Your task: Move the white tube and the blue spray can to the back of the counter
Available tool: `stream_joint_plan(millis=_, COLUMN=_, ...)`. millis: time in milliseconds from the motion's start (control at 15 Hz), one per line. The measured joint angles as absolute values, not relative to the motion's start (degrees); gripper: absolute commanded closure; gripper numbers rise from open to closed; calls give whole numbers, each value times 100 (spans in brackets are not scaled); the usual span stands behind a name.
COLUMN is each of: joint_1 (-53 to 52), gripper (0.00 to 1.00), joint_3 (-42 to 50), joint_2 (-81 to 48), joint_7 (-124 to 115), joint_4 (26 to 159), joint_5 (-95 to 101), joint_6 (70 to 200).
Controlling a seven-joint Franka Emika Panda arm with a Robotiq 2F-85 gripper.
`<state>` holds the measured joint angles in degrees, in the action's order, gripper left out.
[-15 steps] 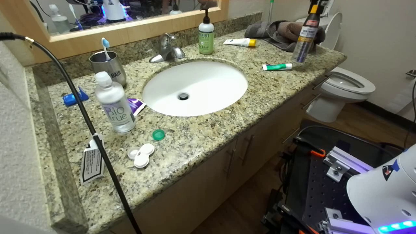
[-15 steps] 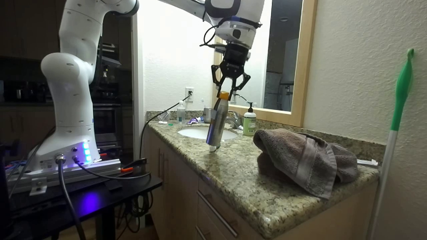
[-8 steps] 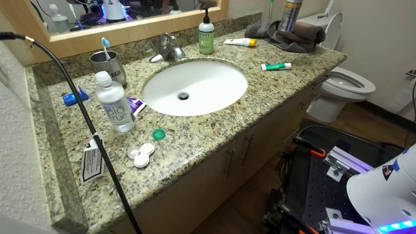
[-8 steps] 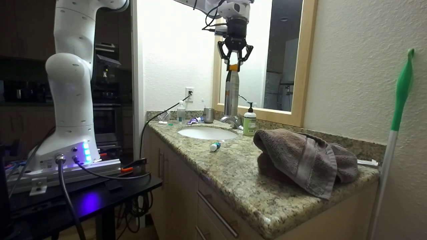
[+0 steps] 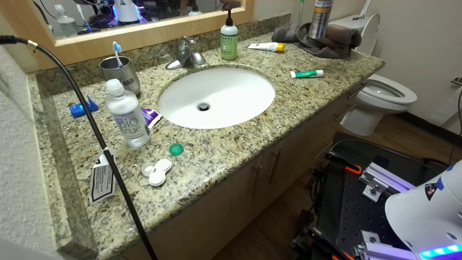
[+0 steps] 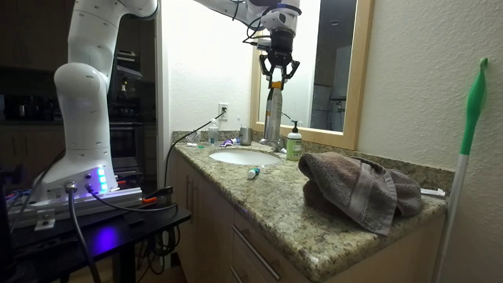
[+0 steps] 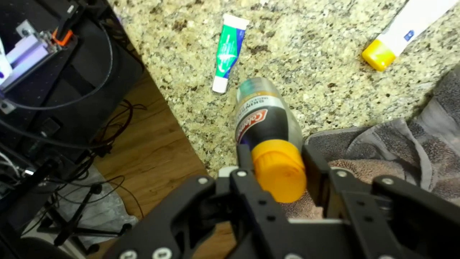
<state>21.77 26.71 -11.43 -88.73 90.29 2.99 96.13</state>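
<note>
My gripper (image 6: 276,85) is shut on the yellow-orange cap of the blue spray can (image 6: 273,114). The can hangs nearly upright above the counter (image 6: 271,204), its cap between both fingers in the wrist view (image 7: 275,158). Its lower part shows in an exterior view (image 5: 320,21), in front of the towel; the gripper is out of that view. The white tube (image 5: 265,47), with a yellow cap, lies flat on the counter right of the soap bottle. It also shows at the top right of the wrist view (image 7: 413,30).
A green tube (image 5: 306,74) lies near the front edge. A green soap bottle (image 5: 229,41) and the faucet (image 5: 186,54) stand behind the sink (image 5: 216,90). A grey towel (image 6: 353,188) lies bunched at the counter's end. The mirror frame (image 6: 355,78) rises behind.
Over the second, the gripper carried the can up and back toward the mirror, and the can swung from tilted to nearly upright. In the last half second it came down slightly.
</note>
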Motion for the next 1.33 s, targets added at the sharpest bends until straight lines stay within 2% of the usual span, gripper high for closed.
stream_joint_plan(millis=333, joint_1=2239, gripper=87, joint_3=2554, joint_2=-2193, joint_7=-10078, joint_4=8269, joint_5=-1004, joint_6=10569)
stream_joint_plan(millis=667, joint_1=2329, gripper=87, joint_3=2410, joint_2=-3362, joint_7=-11505, joint_4=7032, joint_5=-1232, joint_6=10967)
stream_joint_plan(millis=733, joint_1=2352, gripper=62, joint_3=2399, joint_2=-3579, joint_7=-11765, joint_4=6787, joint_5=-1226, joint_6=10948)
stream_joint_plan(millis=867, joint_1=2416, gripper=62, joint_3=2350, joint_2=-3862, joint_7=-12053, joint_4=6426, joint_5=-1225, joint_6=10799)
stream_joint_plan(millis=933, joint_1=2443, gripper=87, joint_3=2336, joint_2=-3925, joint_7=-12095, joint_4=6325, joint_5=-1225, joint_6=10755)
stream_joint_plan(millis=1333, joint_1=2542, gripper=87, joint_3=2111, joint_2=-4048, joint_7=-12078, joint_4=6178, joint_5=-1196, joint_6=10273)
